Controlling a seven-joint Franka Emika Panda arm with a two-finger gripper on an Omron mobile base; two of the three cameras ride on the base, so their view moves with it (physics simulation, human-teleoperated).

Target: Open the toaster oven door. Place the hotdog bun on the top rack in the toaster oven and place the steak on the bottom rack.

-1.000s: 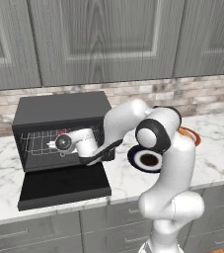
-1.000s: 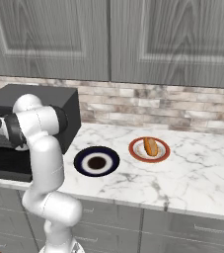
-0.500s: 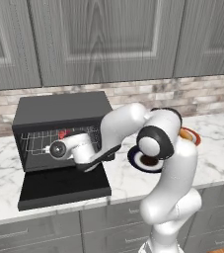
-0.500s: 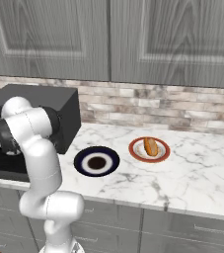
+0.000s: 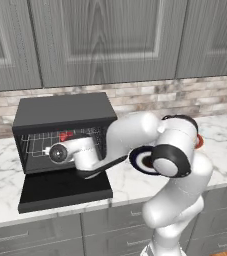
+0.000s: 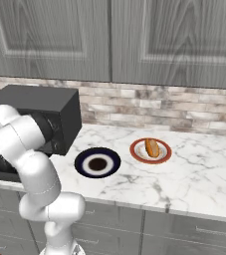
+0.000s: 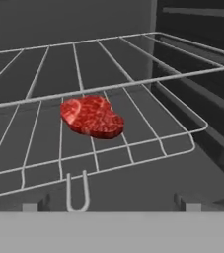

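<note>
Toaster oven door (image 5: 65, 190) is down flat in front of the toaster oven (image 5: 62, 131), so the opening step is done. The steak (image 7: 91, 116) lies on the bottom rack (image 7: 148, 129) (the grid with the wire loop at its front middle), flat, toward the front and just left of centre in the hand view. In the left base view it shows as a red spot inside the cavity. That step also looks complete.

The hotdog bun (image 6: 152, 148) is not yet moved: it sits on an orange-rimmed plate (image 6: 137, 154) on the desk (image 6: 194, 174), well to the right of the oven, past a dark blue plate (image 6: 109, 162). The top rack (image 7: 84, 69) is bare as far as the hand view shows. Remaining: fetch the bun and set it on the top rack.

Gripper (image 5: 59, 153): hand sits at the oven mouth, above the lowered door, facing in. Fingertips are hard to make out in any view; jaws stand fully apart with nothing between them. It touches neither steak nor rack as far as visible.
</note>
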